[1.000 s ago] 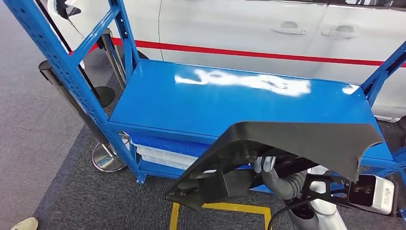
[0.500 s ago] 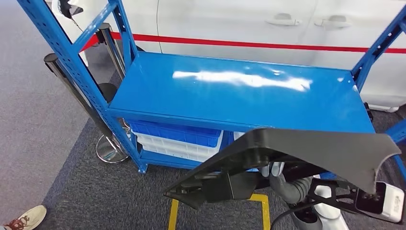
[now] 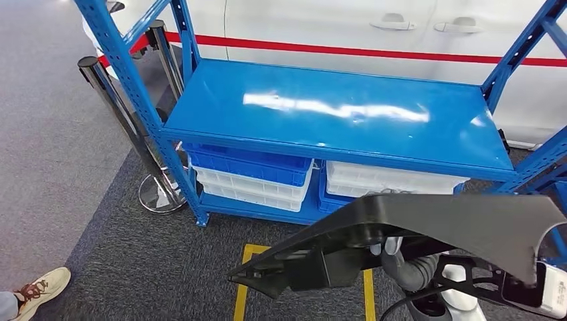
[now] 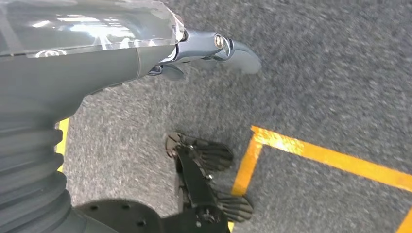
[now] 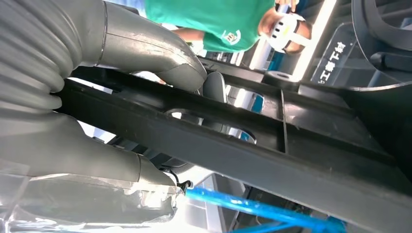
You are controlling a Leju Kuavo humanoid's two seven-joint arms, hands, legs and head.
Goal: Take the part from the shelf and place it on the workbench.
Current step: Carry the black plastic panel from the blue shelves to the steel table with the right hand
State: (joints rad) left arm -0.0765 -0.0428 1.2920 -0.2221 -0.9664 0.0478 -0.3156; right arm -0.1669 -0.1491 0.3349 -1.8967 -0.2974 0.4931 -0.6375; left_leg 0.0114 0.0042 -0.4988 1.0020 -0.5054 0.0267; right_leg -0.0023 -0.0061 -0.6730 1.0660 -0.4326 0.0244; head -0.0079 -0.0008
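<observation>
Your right hand (image 5: pixel 145 63) is wrapped around a rib on the underside of the black plastic part (image 3: pixel 428 227), thumb over one face and darker fingers behind it; in the head view the hand (image 3: pixel 384 244) sits tucked beneath the panel. The hold looks narrow and well off the middle of a long, wide piece, so you should expect it to lever in the fingers: a quick turn or a stop could, I judge, let it pivot or slide out. The part hangs in front of you, clear of the blue shelf (image 3: pixel 334 117), its near end low over the yellow floor marking (image 3: pixel 244 287).

Your left hand (image 4: pixel 214 48) hangs at your side above the grey carpet (image 4: pixel 330 73), holding nothing; its fingers look loosely extended rather than curled in.

Watch the panel's far corner near the shelf's blue upright (image 3: pixel 535 170) as you swing, since a knock there could twist the part loose. A person's shoe (image 3: pixel 37 289) stands at the carpet's edge, and a chrome stanchion (image 3: pixel 127 120) stands by the shelf's corner.
</observation>
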